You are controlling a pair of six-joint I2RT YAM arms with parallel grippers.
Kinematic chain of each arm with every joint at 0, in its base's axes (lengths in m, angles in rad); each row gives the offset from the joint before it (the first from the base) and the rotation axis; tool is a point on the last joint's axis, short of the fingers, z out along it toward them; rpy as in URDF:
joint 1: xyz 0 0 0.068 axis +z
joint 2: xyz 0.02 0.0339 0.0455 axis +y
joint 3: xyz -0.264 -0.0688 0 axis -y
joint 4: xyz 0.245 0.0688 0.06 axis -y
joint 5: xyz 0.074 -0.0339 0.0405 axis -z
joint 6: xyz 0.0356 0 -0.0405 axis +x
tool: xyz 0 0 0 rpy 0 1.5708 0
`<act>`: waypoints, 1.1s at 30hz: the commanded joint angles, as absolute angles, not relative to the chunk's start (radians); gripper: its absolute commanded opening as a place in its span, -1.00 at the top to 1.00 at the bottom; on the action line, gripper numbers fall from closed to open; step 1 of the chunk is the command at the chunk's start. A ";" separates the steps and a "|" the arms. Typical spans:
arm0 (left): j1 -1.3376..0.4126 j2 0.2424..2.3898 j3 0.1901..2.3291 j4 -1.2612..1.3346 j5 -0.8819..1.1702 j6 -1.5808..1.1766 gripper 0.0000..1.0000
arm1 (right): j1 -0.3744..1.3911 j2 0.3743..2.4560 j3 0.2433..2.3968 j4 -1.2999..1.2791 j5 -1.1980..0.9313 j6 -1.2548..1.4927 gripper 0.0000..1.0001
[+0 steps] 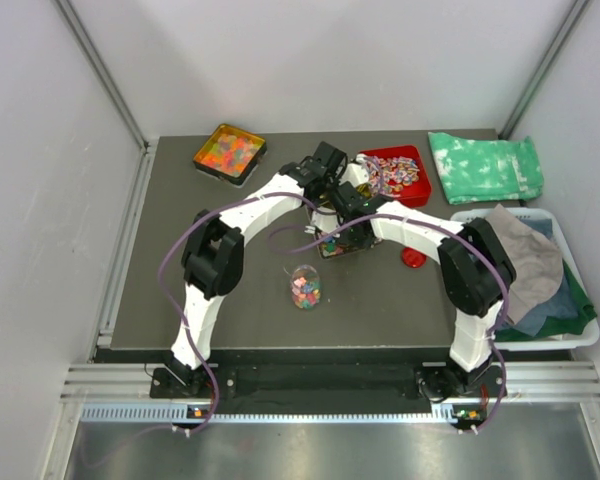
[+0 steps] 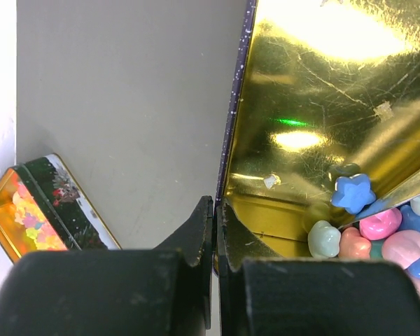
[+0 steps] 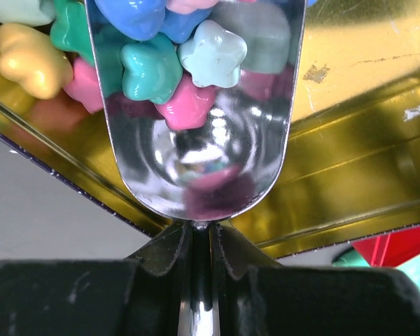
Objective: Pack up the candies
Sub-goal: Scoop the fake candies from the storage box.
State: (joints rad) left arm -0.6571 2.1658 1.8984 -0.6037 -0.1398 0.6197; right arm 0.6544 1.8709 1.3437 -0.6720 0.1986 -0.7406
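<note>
A gold-lined tin (image 2: 315,105) lies under both grippers, in the top view at mid-table (image 1: 337,243). My left gripper (image 2: 215,210) is shut on the tin's thin side wall (image 2: 232,126), one finger outside and one inside. The candies (image 2: 378,225) are small pastel star and flower shapes in pink, blue, green and yellow, heaped in the tin's corner. My right gripper (image 3: 201,227) is shut on the handle of a shiny metal scoop (image 3: 203,168). The scoop reaches into the tin and several candies (image 3: 189,63) lie in its bowl, with more loose candies (image 3: 28,56) beside it.
A clear jar (image 1: 305,287) part-filled with candies stands in front of the tin, and a red lid (image 1: 413,257) lies to the right. A tin of orange gummies (image 1: 229,153) and a red tray (image 1: 395,172) are at the back. A green cloth (image 1: 485,165) and a white bin (image 1: 570,343) lie right.
</note>
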 commanded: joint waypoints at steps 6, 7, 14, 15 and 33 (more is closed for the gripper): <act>-0.663 2.151 1.934 -0.607 -0.178 0.592 1.00 | 0.629 1.802 1.356 -0.572 0.301 -0.667 1.00; -0.663 2.149 1.933 -0.609 -0.178 0.592 1.00 | 0.629 1.805 1.359 -0.575 0.311 -0.655 1.00; -0.663 2.148 1.931 -0.612 -0.178 0.595 1.00 | 0.630 1.827 1.368 -0.571 0.351 -0.614 1.00; -0.663 2.146 1.933 -0.612 -0.178 0.597 1.00 | 0.630 1.835 1.368 -0.568 0.359 -0.609 1.00; -0.663 2.141 1.921 -0.626 -0.172 0.597 1.00 | 0.624 1.830 1.399 -0.578 0.312 -0.514 1.00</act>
State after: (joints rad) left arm -0.6556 2.1658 1.9087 -0.5751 -0.1459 0.6296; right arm 0.6655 1.8675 1.3426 -0.6506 0.2836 -0.7021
